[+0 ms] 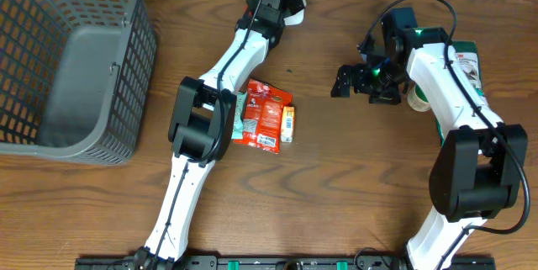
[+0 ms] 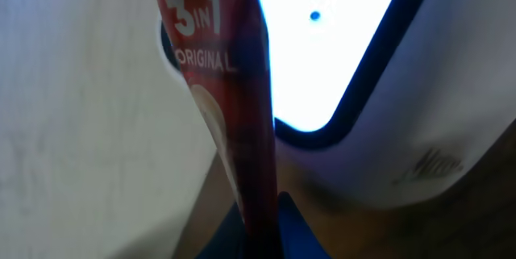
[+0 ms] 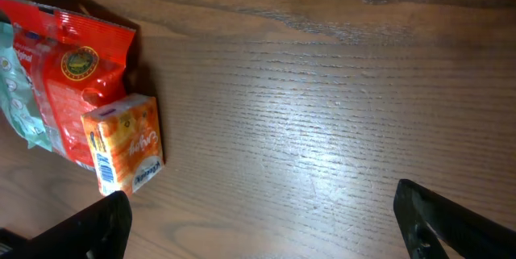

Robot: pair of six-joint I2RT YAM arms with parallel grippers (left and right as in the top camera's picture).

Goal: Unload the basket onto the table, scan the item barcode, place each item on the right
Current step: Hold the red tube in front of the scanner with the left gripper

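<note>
The left hand (image 1: 282, 1) is stretched to the far edge of the surface (image 1: 353, 186), its fingers pressed together on a thin red sachet (image 2: 216, 73) printed "3 in 1 Original". In the left wrist view the sachet stands edge-on just beside a white, blue-rimmed device with a brightly lit window (image 2: 322, 49), most likely the scanner. So the pick-up looks done and the item is being shown to the reader. Whether the barcode faces the window cannot be told, as no barcode shows on the visible side, nor is there any sign of a completed read. The right hand (image 1: 361, 85) hangs spread wide and empty above bare wood, well apart from the sachet. To its left, near the middle of the surface, lie a red packet (image 1: 265, 114), a small orange carton (image 1: 288, 124) touching it, and a teal packet (image 1: 245, 119) partly under the left arm. These may be waiting their turn. A grey basket (image 1: 50, 127) stands at the far left, and a green pack (image 1: 467, 60) lies beneath the right arm. What seems left is getting the read, then setting the sachet aside.
</note>
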